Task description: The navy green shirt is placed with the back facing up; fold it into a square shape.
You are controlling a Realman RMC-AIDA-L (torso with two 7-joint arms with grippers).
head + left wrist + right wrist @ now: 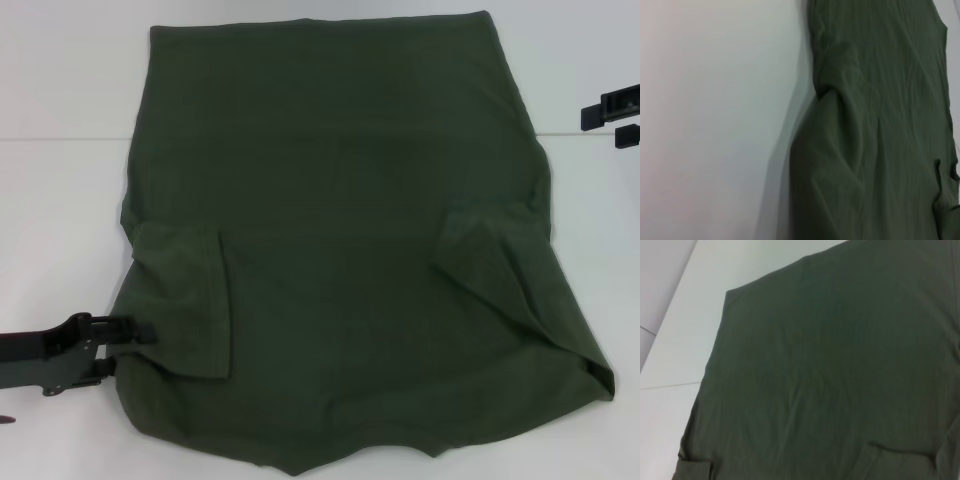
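Observation:
The navy green shirt (340, 260) lies spread flat on the white table (60, 190), plain side up, with both short sleeves folded inward over the body. My left gripper (130, 350) is low at the shirt's near left edge, beside the folded left sleeve (185, 300), touching the fabric there. My right gripper (618, 122) hangs open above bare table, off the shirt's far right side and apart from it. In the left wrist view the shirt (880, 130) shows its rumpled side edge. Its far hem corner fills the right wrist view, where the shirt (840, 370) lies smooth.
White table (675, 340) surrounds the shirt on the left, right and far sides. The shirt's near edge reaches the bottom of the head view. A thin seam line (60, 138) crosses the table.

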